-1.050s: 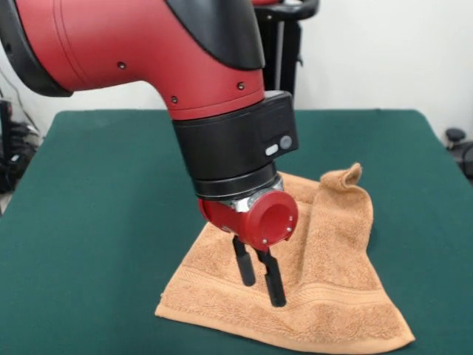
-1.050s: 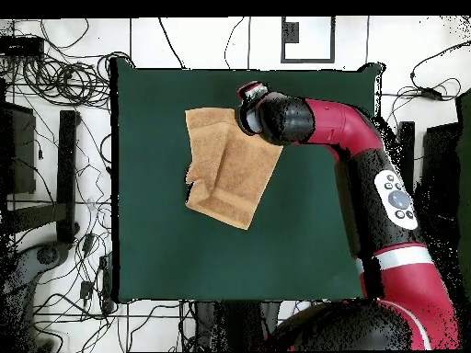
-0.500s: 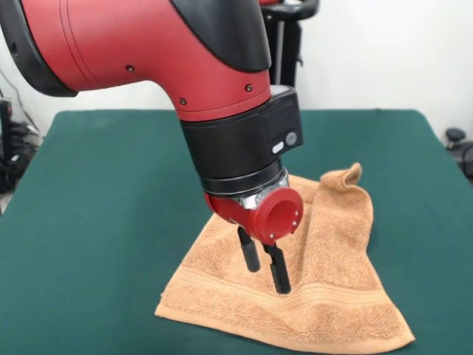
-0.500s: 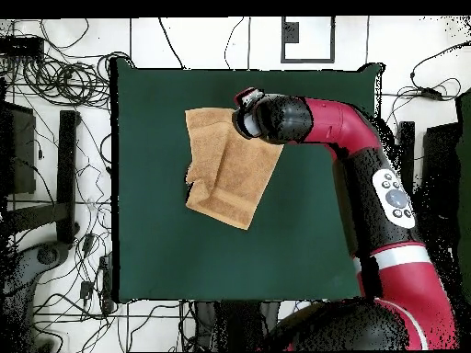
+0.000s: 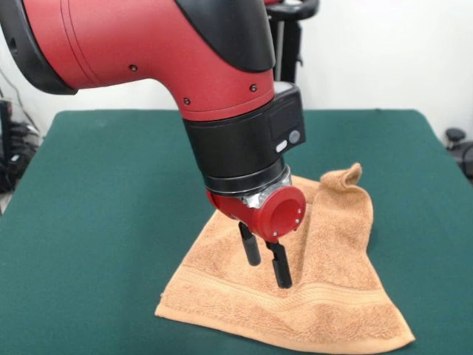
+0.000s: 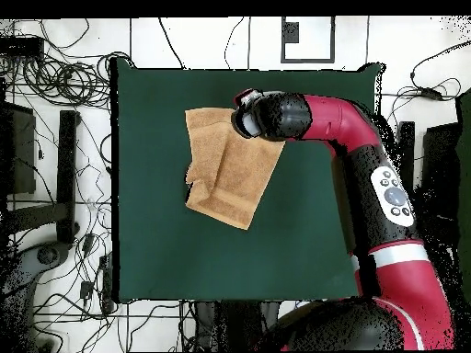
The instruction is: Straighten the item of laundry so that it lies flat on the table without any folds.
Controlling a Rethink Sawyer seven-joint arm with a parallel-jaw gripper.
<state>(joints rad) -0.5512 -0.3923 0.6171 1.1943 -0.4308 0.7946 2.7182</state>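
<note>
towel [image 5: 325, 296] lies on green worktop [image 5: 103, 222], near edge flat with band stripe | pincer [image 5: 266, 260] above its near part, two black fingers wide apart, holding nothing | far corner [image 5: 344, 177] of towel folded and standing up

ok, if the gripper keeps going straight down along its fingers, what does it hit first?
Probably the towel: the gripper points down over its near part with fingers wide apart, and the table lies beneath. The remaining gap is unclear.
</note>
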